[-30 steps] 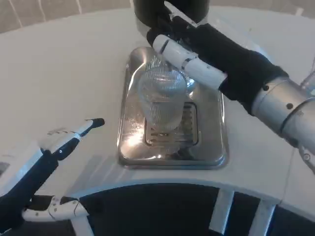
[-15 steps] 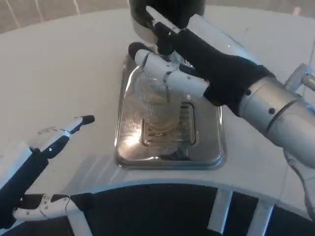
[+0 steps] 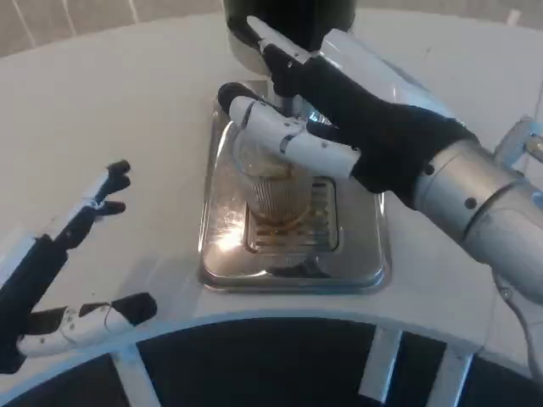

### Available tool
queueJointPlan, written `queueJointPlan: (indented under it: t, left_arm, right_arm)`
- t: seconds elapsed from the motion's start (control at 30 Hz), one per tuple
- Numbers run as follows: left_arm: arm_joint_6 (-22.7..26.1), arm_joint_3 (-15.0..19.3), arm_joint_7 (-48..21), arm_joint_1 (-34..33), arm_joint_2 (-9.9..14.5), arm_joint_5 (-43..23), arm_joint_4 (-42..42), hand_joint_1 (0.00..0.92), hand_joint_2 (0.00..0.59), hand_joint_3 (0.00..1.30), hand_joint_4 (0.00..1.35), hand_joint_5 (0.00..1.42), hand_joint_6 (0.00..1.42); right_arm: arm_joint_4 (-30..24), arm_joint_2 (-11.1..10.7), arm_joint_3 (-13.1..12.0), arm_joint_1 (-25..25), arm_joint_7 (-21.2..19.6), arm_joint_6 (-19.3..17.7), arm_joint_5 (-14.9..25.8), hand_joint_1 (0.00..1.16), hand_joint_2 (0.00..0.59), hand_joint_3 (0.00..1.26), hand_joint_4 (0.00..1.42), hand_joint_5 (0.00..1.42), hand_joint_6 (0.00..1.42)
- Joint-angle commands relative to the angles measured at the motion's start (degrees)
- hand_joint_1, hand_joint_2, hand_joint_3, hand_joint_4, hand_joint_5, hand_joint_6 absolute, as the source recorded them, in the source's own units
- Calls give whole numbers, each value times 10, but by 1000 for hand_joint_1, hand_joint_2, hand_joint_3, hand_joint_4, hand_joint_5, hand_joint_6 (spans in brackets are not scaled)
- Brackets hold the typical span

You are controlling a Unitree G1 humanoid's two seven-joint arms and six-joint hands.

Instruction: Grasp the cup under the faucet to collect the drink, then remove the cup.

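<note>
A clear ribbed plastic cup (image 3: 273, 191) stands upright on the grille of the steel drip tray (image 3: 369, 246), below the black dispenser (image 3: 288, 21). Amber drink shows at the cup's base. My right hand (image 3: 327, 106) is open at the faucet above the cup, with white fingers and a black palm. The faucet itself is hidden behind that hand. My left hand (image 3: 64, 263) hovers at the lower left over the table edge, fingers spread apart and holding nothing.
The white table (image 3: 110, 110) stretches to the left and behind the tray. Its curved front edge (image 3: 254, 322) runs just below the tray, with dark floor beyond. My right hand blocks part of the far side of the tray.
My right hand is still open at the faucet above the cup, and the cup still stands upright under the dispenser. Liquid now shows in the cup. My left hand has shifted left.
</note>
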Motion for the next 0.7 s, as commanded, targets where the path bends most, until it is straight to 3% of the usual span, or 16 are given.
queueJointPlan:
  t: [0.03, 0.53, 0.7]
  left_arm:
    - [43, -6, -19, -3, -22, -13, -30, 159, 34, 0, 0, 187, 167]
    - [91, -49, 2, -51, -101, 45, -40, 214, 35, 0, 0, 191, 141]
    - [96, -55, 10, -68, -119, 59, -32, 285, 35, 0, 0, 210, 124]
  right_arm:
    - [-22, 4, 12, 11, 22, 0, 10, 0, 457, 0, 0, 0, 0]
    - [-32, -3, 4, 19, 30, 14, 8, 0, 460, 0, 0, 0, 0]
    - [-33, -4, 0, 20, 30, 16, 9, 0, 461, 0, 0, 0, 0]
